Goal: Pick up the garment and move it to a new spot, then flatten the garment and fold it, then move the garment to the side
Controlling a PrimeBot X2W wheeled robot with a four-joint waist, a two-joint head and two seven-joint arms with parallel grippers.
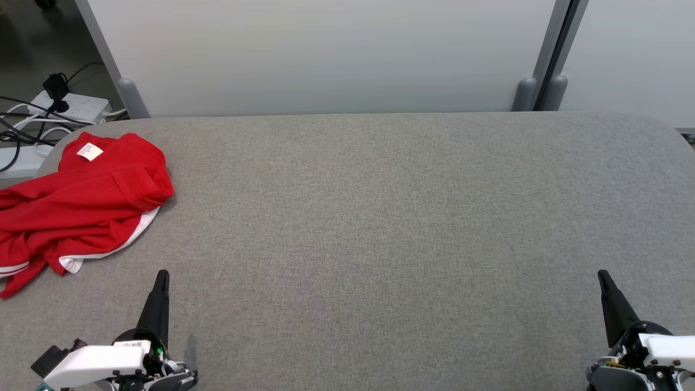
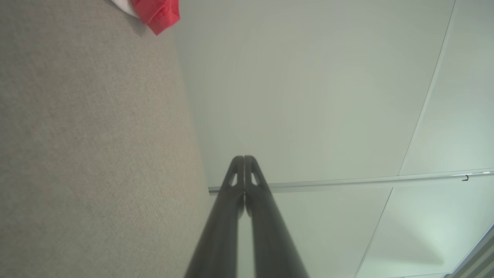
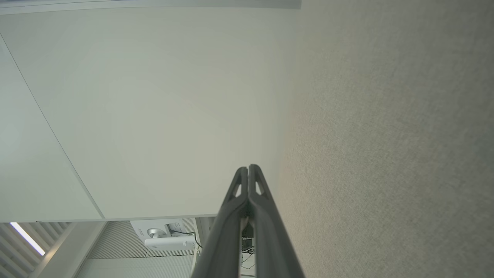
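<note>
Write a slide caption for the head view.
Crumpled red garment at left of grey table; left gripper and right gripper shut, clear of it.

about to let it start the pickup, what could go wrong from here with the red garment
1. The red garment lies bunched by the table's left edge. A weak pinch could drag it off.
2. Its layers overlap, so the left gripper, now shut, may catch one layer and lift it twisted.
3. A power strip sits just beyond that corner. A wide swing might snag it.
</note>
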